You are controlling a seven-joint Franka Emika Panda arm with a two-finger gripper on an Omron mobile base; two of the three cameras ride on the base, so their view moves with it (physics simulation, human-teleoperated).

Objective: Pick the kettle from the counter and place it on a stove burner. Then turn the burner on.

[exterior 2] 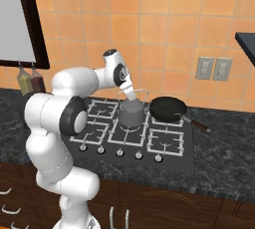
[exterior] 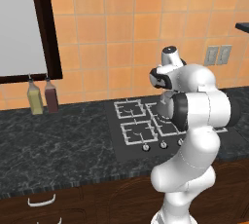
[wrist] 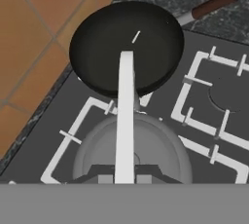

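- The small squat grey metal kettle (exterior 2: pixel 131 114) sits on or just over the light grey square grate of the big burner with round rings (exterior 2: pixel 130 129), in the middle of the black cooktop (exterior 2: pixel 174 158). I cannot tell whether its base has touched down.
- The two-finger gripper (exterior 2: pixel 131 93) is clenched on the kettle's thin arched wire handle (wrist: pixel 125 116), at the top of the arch, straight above the lid.
- Judged from its look, the kettle is rigid, smooth and fairly light. The thin wire is the natural place to hold, but a pinch there lets the body swing, so slow moves suit it.
- A black round frying pan (exterior 2: pixel 168 108) with a brown handle lies just beside the kettle, on the next burner.
- The row of small round knobs (exterior 2: pixel 120 153) lies along the cooktop's front edge, near the kettle's burner.
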